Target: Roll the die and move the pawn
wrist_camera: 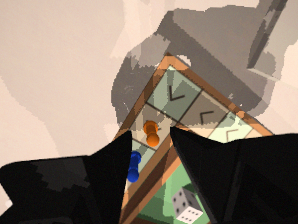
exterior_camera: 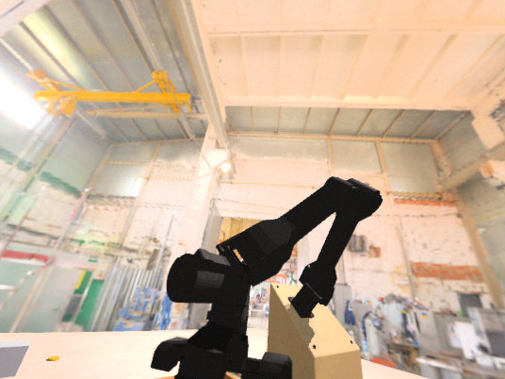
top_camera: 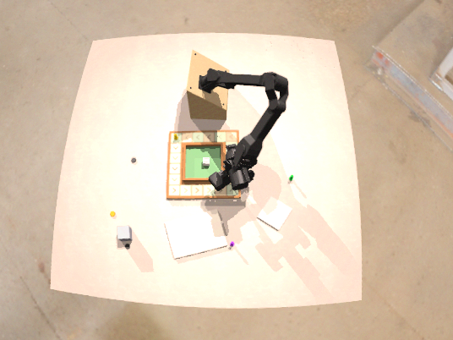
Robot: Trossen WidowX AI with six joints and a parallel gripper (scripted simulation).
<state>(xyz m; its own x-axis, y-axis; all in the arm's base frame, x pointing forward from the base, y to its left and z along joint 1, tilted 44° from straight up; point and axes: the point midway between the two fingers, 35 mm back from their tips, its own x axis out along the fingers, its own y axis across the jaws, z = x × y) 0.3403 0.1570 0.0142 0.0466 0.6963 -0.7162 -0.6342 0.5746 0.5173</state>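
Observation:
The orange pawn (wrist_camera: 151, 134) stands on the board (top_camera: 168, 169) (wrist_camera: 168, 59), on the square beside a corner square. My gripper (wrist_camera: 151, 132) is open, its fingertips apart on either side of the orange pawn; I cannot tell whether they touch it. The blue pawn (wrist_camera: 133, 167) stands on the adjoining square, close to one finger and partly covered by it. The white die (top_camera: 205, 161) (wrist_camera: 187, 205) rests in the green-floored tray (top_camera: 182, 162), with several pips on its bright upper face. A yellow pawn (top_camera: 176, 137) stands on another corner. In the top view the arm hides the fingertips.
A tan wedge-shaped block (top_camera: 207, 107) stands behind the board, under the arm's base. A large white slab (top_camera: 196, 234), a smaller white slab (top_camera: 275, 214), a purple pawn (top_camera: 231, 244), a green pawn (top_camera: 291, 178), a grey block (top_camera: 124, 233) and a yellow disc (top_camera: 112, 214) lie around.

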